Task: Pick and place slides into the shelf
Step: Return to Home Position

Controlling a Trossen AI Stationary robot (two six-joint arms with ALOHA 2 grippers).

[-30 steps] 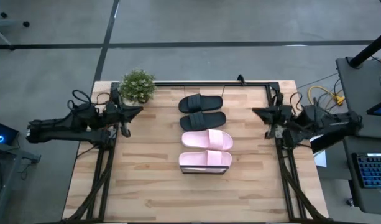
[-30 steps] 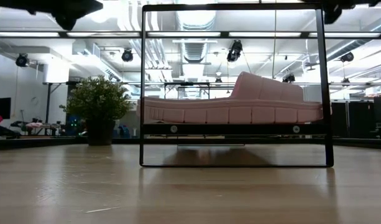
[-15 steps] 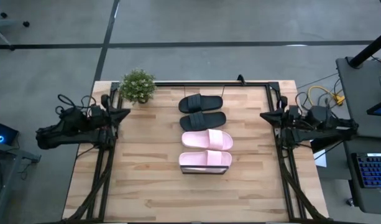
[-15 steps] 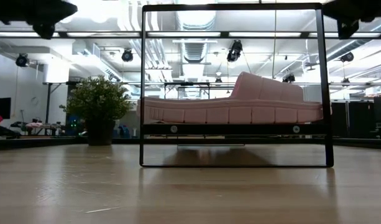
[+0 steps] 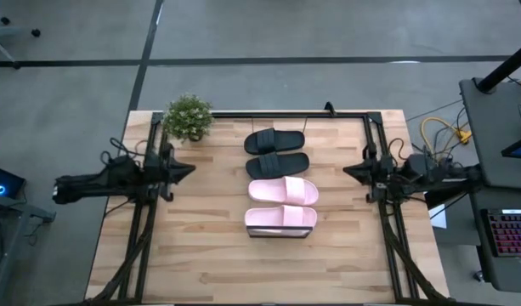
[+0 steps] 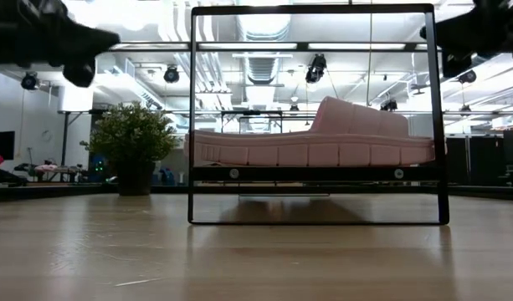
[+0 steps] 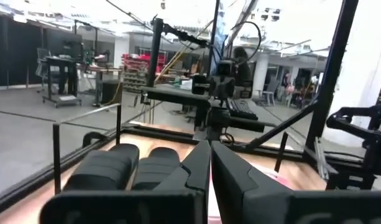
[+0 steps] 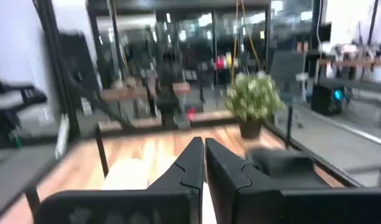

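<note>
Two black slides [image 5: 276,152] and two pale pink slides [image 5: 281,205] lie side by side in a row on the shelf [image 6: 315,174], soles down. The low view shows the nearest pink slide [image 6: 323,138] on the shelf's board inside its thin dark frame [image 6: 192,117]. My left gripper [image 5: 189,167] hangs shut above the table's left side, pointing level at the slides and holding nothing. My right gripper [image 5: 348,170] hangs shut above the right side, facing them too. The left wrist view shows the black slides [image 7: 119,165], the right wrist view a pink slide [image 8: 125,171].
A small potted plant [image 5: 189,117] stands at the table's far left corner. Bare plank tabletop [image 5: 201,255] lies on both sides of the shelf and toward the near edge. A desk with a keyboard [image 5: 506,234] stands off the table's right side.
Both grippers have come down, staying shut, and now show lower at the top corners of the low view. Each has also shifted a little toward the table's near edge. The slides have kept still on the shelf.
</note>
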